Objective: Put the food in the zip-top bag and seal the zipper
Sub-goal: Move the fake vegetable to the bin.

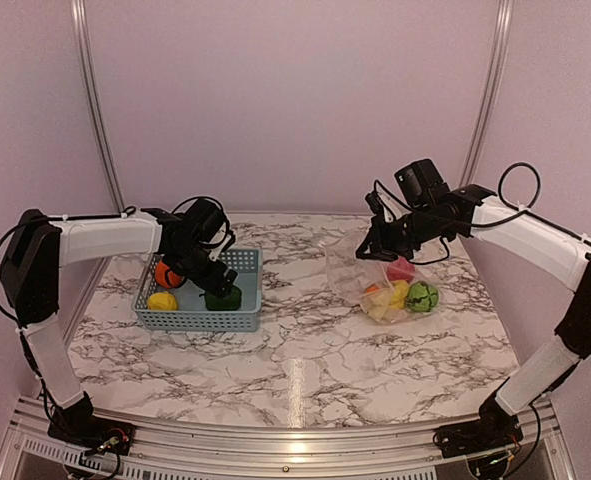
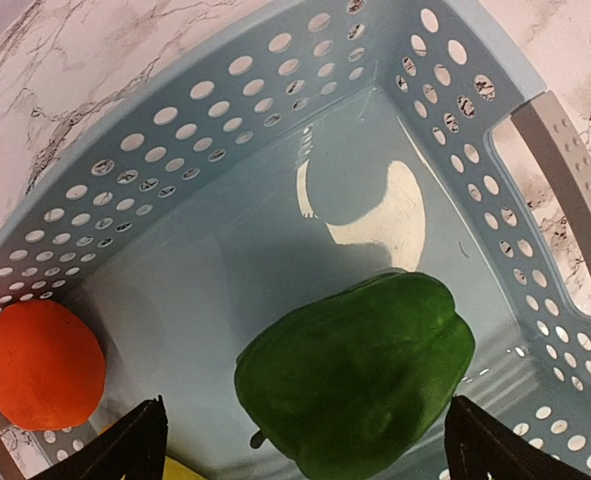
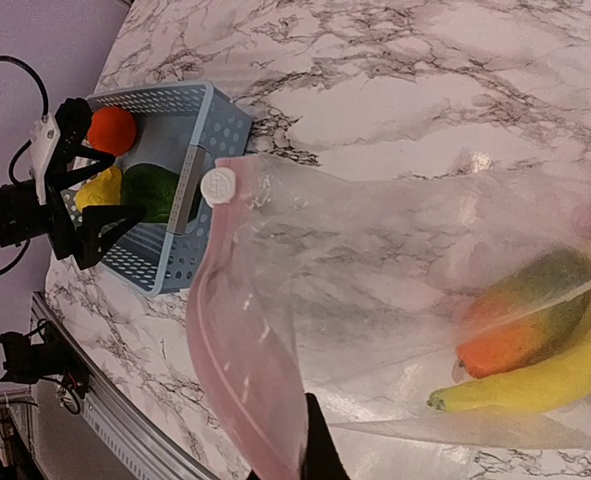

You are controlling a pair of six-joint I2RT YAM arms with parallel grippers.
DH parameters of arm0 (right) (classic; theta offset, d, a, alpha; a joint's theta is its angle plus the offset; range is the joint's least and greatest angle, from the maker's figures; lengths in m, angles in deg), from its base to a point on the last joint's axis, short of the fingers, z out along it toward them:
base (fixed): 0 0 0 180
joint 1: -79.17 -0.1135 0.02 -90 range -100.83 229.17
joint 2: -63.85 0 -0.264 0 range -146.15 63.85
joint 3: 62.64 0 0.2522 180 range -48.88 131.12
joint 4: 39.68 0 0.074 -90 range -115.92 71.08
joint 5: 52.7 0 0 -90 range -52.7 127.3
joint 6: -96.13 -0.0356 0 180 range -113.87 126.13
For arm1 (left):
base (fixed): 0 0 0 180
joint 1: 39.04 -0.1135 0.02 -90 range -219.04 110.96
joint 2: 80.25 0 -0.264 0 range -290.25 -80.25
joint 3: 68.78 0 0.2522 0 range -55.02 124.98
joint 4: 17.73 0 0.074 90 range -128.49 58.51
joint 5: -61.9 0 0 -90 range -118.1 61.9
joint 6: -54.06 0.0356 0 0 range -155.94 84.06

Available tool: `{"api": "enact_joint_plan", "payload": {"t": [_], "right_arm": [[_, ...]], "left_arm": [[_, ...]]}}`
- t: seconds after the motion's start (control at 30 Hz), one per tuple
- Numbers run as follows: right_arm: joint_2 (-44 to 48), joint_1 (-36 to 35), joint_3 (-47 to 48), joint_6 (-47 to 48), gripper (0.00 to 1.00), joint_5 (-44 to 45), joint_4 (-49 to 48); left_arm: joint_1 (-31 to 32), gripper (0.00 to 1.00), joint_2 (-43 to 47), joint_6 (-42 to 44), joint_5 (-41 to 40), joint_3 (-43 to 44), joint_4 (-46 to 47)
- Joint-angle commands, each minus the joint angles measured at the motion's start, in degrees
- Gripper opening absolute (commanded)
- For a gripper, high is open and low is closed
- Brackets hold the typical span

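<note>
Left claw point(image 2: 307, 445) hangs spread wide in the basket point(image 2: 225, 120) near the left edge of the desk point(image 1: 305, 350), with the green pepper point(image 2: 360, 380) inside its span, not gripped. That skin looks slick and bulky: it may squirt out, or a tip may snag the perforated wall. Orange point(image 2: 40, 365) and lemon point(image 1: 162, 300) crowd alongside. Toward the right edge, the right claw point(image 1: 369, 250) pinches the zip-top bag point(image 3: 405, 270) by its zipper point(image 3: 240, 370); that limp mouth could sag shut.

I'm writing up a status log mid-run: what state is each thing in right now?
zip-top bag, open, mouth edge lifted
zipper, unsealed
banana, in the bag
mango, in the bag
apple, in the bag
melon, in the bag
orange, in the basket
lemon, in the basket
green pepper, in the basket
left gripper, open, straddling the green pepper
right gripper, shut on the zip-top bag
</note>
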Motion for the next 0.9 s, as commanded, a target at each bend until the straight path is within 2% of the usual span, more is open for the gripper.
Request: {"api": "enact_joint_plan", "payload": {"t": [0.0,0.13,0.4,0.6,0.77,0.87], "right_arm": [[-1.0,-0.6,2.9,0.5,0.0,-1.3,-0.8],[-1.1,-0.5,3.0,0.6,0.0,-1.3,-0.6],[-1.1,-0.6,3.3,0.1,0.0,-2.4,0.4],[-2.7,-0.5,6.6,1.6,0.0,-1.9,3.1],[-1.8,-0.6,4.4,-0.3,0.0,-2.6,0.9],[-0.9,-0.6,2.5,-0.9,0.0,-3.0,-0.4]], "left_arm": [[-1.6,0.99,0.7,1.2,0.4,1.6,-1.0],[-2.2,0.99,0.9,5.7,6.4,1.7,-0.1],[-3.0,0.99,-3.0,8.3,18.2,1.8,1.8],[-3.0,0.96,-6.6,9.0,13.8,4.2,1.5],[-3.8,0.94,-4.4,9.1,1.9,2.3,1.1],[-5.5,0.89,-4.4,3.9,-2.5,3.5,-0.9]]}}
